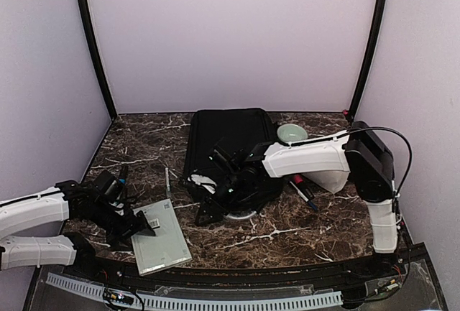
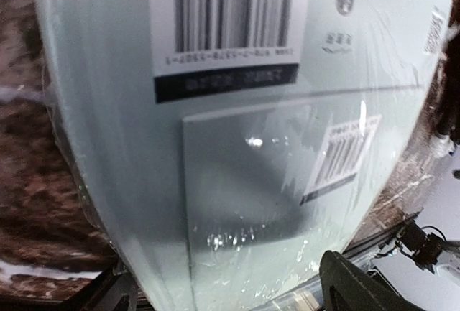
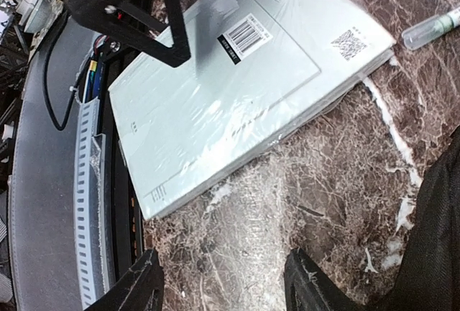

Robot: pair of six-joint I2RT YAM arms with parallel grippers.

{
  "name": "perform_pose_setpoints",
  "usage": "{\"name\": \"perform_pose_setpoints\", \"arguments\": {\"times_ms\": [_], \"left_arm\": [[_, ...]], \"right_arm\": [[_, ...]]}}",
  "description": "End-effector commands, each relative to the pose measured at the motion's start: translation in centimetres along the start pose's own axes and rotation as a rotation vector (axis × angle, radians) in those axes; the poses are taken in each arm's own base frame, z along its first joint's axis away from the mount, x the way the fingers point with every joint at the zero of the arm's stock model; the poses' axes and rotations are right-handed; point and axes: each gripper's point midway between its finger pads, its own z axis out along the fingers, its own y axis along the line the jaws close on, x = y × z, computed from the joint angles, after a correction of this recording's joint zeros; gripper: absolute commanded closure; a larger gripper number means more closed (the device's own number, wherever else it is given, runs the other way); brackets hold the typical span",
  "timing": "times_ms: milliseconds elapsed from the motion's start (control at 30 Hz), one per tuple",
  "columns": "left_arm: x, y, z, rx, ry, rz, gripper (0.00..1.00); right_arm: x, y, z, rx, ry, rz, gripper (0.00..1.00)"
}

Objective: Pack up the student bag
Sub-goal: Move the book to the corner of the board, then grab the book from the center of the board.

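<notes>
While the student bag (image 1: 230, 135) lies flat at the middle of the dark marble table (image 1: 302, 232), toward the back wall, both arms work over the near half. The bag is black, soft and rectangular, the largest thing in view.

The right arm reaches leftward across the bag's near end. The right gripper (image 1: 210, 209) hangs just past the bag's near left corner and points down at the table. In the right wrist view its two fingers stand apart with only bare marble between them, so it is released and grasps nothing. The bag's black fabric shows at the right edge of that view.

A pale green book (image 1: 162, 239), shrink-wrapped and with barcode labels facing up, lies flat near the table's front left edge, apart from the bag. The left gripper (image 1: 140, 223) hovers over the book's far left corner. The left wrist view is filled by the book's cover, with one black finger (image 2: 352, 289) far out at the lower right. The jaws look spread wide and not clamped on the book.

A thin clear tube (image 1: 167, 180) lies between book and bag. A pale green bowl (image 1: 292, 133) sits just beside the bag's far right corner. A red and black marker (image 1: 305, 195) lies under the right arm.
</notes>
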Motion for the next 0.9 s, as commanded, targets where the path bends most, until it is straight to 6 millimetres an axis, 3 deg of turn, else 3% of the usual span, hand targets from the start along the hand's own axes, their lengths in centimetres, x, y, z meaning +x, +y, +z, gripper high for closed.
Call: {"name": "perform_pose_setpoints", "arguments": {"times_ms": [0, 133, 467, 600, 867], "left_arm": [[-1.3, -1.5, 1.7, 0.135, -0.055, 0.011, 0.11], [-1.6, -2.5, 2.1, 0.187, -0.058, 0.018, 0.13], [-1.7, -2.4, 3.5, 0.186, -0.038, 0.014, 0.15], [-1.3, -2.0, 4.2, 0.177, -0.02, -0.001, 0.18], [0.0, -0.9, 5.8, 0.123, 0.024, 0.006, 0.23]], "right_arm": [[1.3, -1.0, 1.9, -0.017, 0.045, 0.045, 0.43], [3.0, -1.8, 3.3, -0.032, 0.096, 0.08, 0.42], [2.3, -3.9, 4.9, -0.011, 0.127, 0.179, 0.38], [-0.2, -2.4, 3.5, -0.041, 0.07, 0.139, 0.41], [-7.2, 3.0, -1.2, -0.105, -0.085, 0.012, 0.42]]}}
